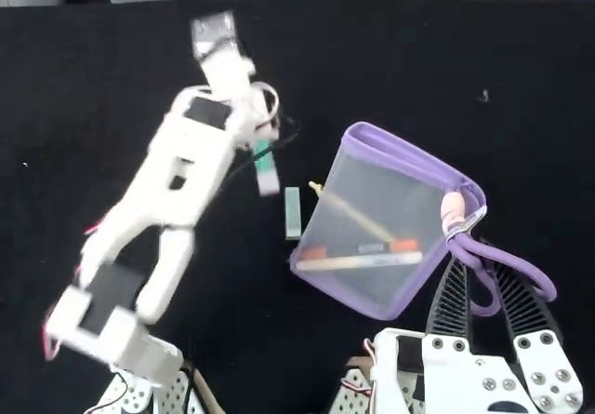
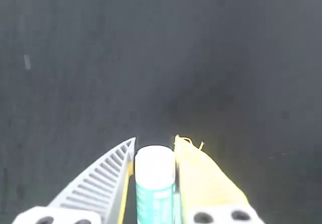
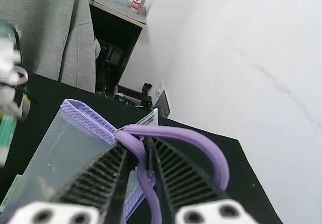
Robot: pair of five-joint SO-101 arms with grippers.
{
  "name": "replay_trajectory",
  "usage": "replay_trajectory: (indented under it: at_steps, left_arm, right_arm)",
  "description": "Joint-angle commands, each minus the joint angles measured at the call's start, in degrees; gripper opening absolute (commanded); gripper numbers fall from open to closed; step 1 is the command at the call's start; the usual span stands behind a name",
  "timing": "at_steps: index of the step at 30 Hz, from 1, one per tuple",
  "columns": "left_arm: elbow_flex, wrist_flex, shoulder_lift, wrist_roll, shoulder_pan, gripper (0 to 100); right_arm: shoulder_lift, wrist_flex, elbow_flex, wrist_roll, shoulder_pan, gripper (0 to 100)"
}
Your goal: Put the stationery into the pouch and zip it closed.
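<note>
Black table, pouch holding stationery

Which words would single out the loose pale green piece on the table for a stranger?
On the black table, find the purple-edged mesh pouch. Just outside its side nearest the left arm lies a flat pale green strip. It lies loose, whereas the green-and-white tube is clamped in the left jaws and the pencil is inside the pouch.
</note>
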Motion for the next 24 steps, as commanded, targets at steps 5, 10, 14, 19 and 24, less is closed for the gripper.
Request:
replay_trajectory:
  at_steps: [5,10,14,19,24]
  left_arm:
    - [4.9,-16.1,-33.1,-5.8,1.6,3]
    - [14.6,-28.8,-44.7,-6.2,8.2,3]
    - [21.7,-36.7,-50.6,-9.3,16.0,3]
    - [29.7,-48.7,-51.0,-17.2,22.6,3]
    - [31.9,-51.8,-51.0,-17.1,24.6,3]
  right_arm:
    - [2.5,1.1,-0.4,0.7,0.4,1.3]
    - [2.5,1.1,-0.5,0.7,0.2,1.3]
    - [2.4,1.1,-0.6,0.7,0.2,1.3]
    - [1.9,1.2,-0.6,0.7,0.2,1.3]
    - [-0.5,1.2,-0.6,1.0,0.2,1.3]
